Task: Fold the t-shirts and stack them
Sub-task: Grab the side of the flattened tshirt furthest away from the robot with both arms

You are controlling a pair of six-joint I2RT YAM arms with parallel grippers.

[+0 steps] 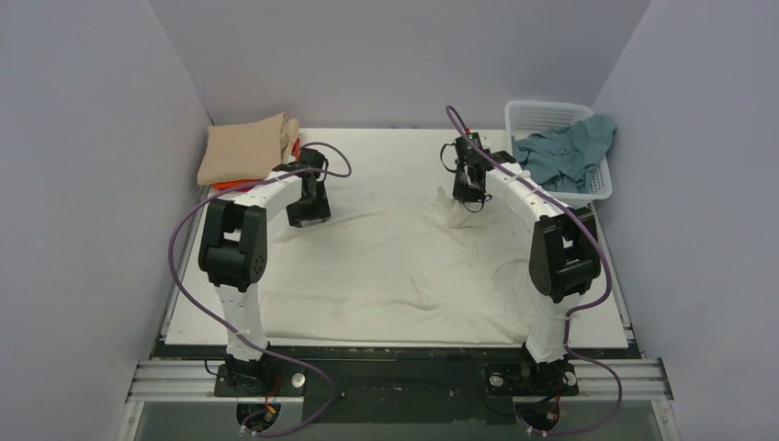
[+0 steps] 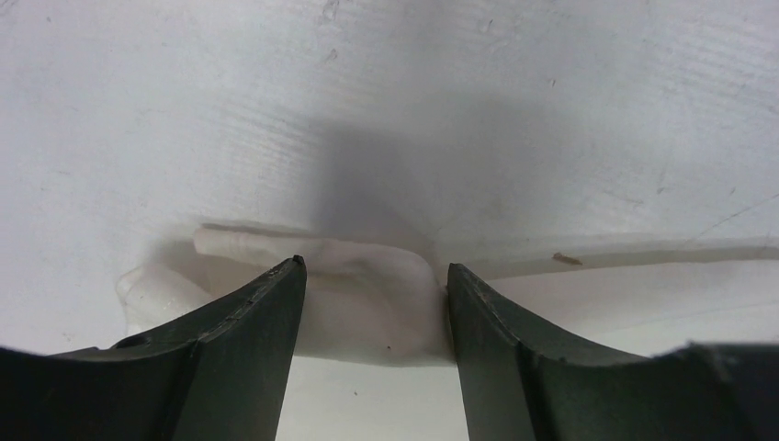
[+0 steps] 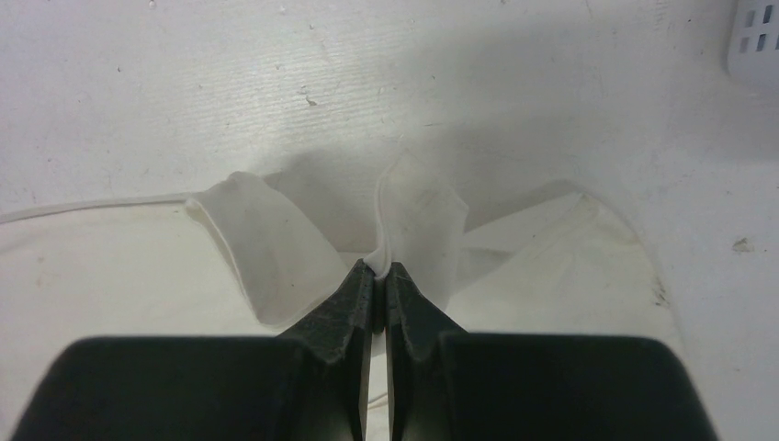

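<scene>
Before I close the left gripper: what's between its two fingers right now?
A folded-over corner of the cream-white t-shirt lies between the open fingers of the left gripper, not yet clamped. The left wrist view shows it.

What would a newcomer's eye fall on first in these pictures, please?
Probably the large cream-white t-shirt spread over the middle of the table, with the right gripper shut on a pinch of its far edge and the left gripper open astride its bunched far-left corner. Next, the teal-blue t-shirt spilling from the white basket at far right, and the folded tan t-shirt at far left.
</scene>
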